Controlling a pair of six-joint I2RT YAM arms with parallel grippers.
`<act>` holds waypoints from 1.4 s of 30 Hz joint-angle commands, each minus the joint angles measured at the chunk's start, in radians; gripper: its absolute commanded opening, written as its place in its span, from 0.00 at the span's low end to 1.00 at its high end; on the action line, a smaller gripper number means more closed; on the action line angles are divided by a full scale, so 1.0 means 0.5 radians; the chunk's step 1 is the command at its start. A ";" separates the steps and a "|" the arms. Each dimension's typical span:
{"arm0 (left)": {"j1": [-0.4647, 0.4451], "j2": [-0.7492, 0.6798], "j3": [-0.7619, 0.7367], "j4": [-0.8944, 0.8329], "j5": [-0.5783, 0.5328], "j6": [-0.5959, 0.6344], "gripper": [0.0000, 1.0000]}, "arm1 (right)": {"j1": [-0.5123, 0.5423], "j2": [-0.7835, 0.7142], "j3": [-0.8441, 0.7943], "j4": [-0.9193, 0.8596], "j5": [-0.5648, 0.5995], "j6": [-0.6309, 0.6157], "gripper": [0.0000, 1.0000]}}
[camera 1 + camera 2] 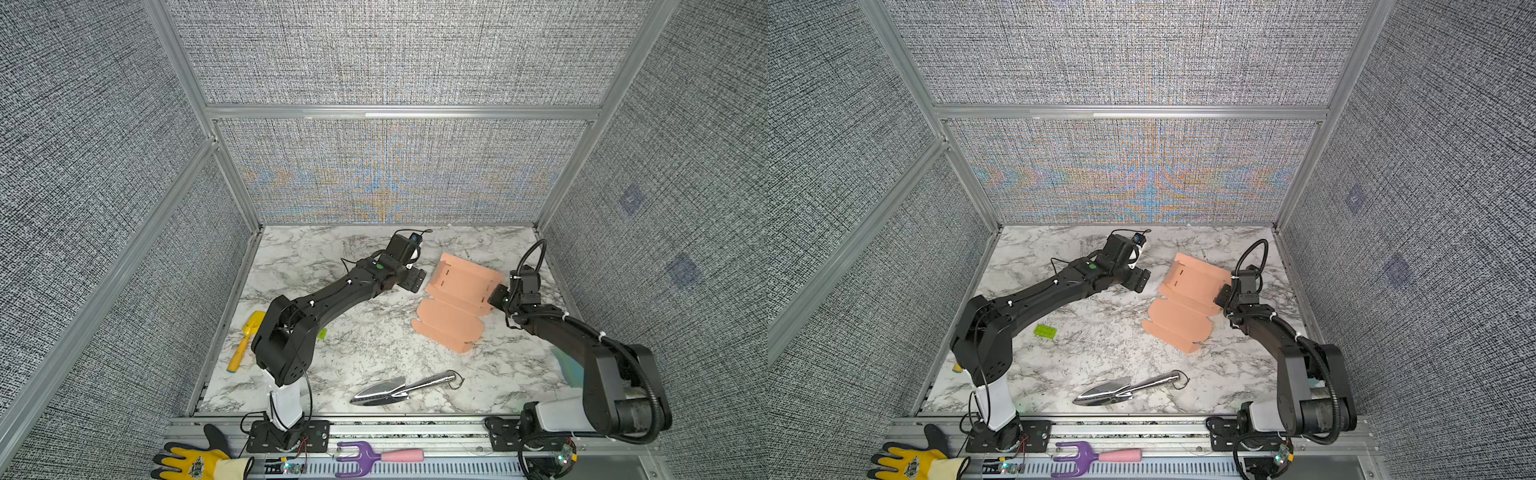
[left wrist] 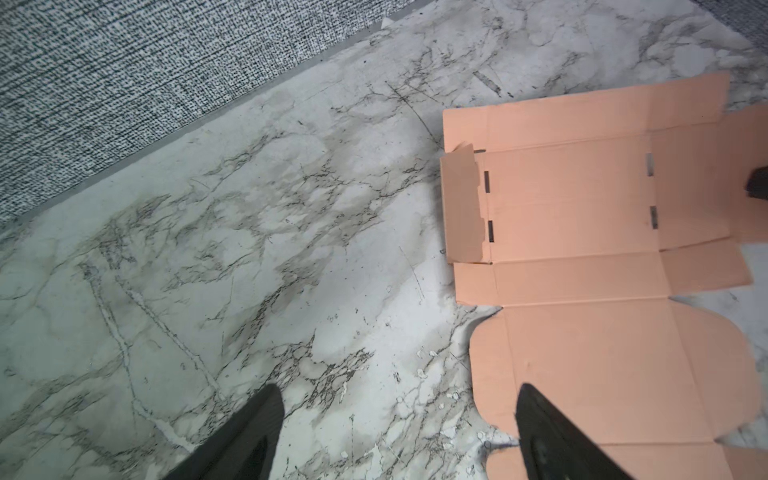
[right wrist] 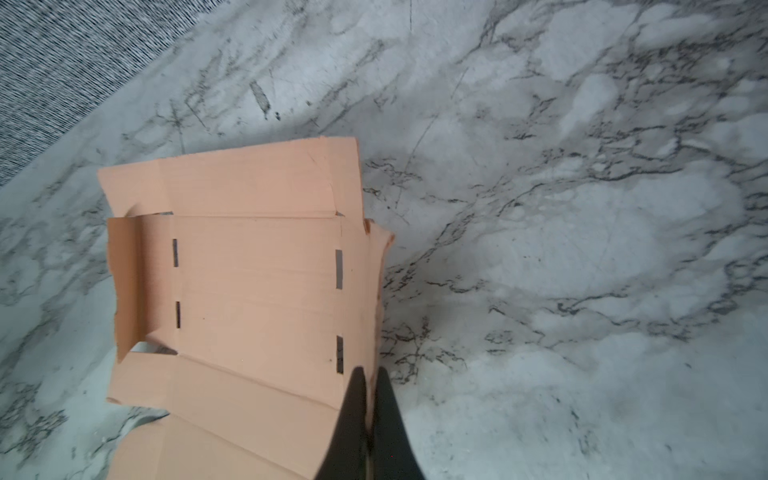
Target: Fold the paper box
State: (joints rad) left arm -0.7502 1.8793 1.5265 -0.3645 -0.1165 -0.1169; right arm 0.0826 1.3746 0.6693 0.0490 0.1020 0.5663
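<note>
Pinched shut, my right gripper (image 3: 370, 372) has hold of the paper box (image 3: 257, 282): both dark fingers (image 3: 353, 415) press together on the thin side flap that stands up along the sheet's edge nearest my right arm. That side of the box is lifted off the marble table (image 3: 582, 249), so the slotted middle panel tilts, while the rounded lid panel lies flat toward the front. The box sits on the right half of the table, toward the back, between my two tools.

My left gripper (image 2: 397, 388) has its jaws spread wide with nothing between them. In a top view it (image 1: 417, 280) hovers just beside the box's (image 1: 457, 299) far edge, apart from it.

The pinch itself shows only in the right wrist view; from above, my wrist covers it. The left wrist view, like the right one, shows the small flap folded up at the opposite end, with a ragged edge beside two slits. There one finger overlaps the lid panel, and I cannot tell from that view whether it touches. Both wrist views cut the box off at the frame.

Farther out, a silver trowel (image 1: 405, 388) lies near the front edge. A green brick (image 1: 1045, 331) shows whole in one top view and is nearly hidden behind my left arm in its twin, where a yellow toy shovel (image 1: 252, 326) appears instead.
</note>
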 commanded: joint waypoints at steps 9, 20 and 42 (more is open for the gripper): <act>0.036 0.104 0.090 0.082 -0.059 -0.049 0.87 | 0.251 -0.196 -0.243 0.782 0.154 -0.081 0.00; 0.364 -0.010 -0.155 0.562 0.468 0.033 0.84 | 0.301 0.047 -0.242 1.399 -0.226 -0.374 0.00; 0.748 0.671 0.362 1.222 1.335 0.172 0.85 | 0.347 0.219 -0.086 1.518 -0.539 -0.491 0.00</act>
State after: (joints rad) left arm -0.3828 2.1807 1.6619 0.2371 0.4706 -0.0551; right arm 0.2539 1.4830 0.6170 0.7868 -0.1432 0.3267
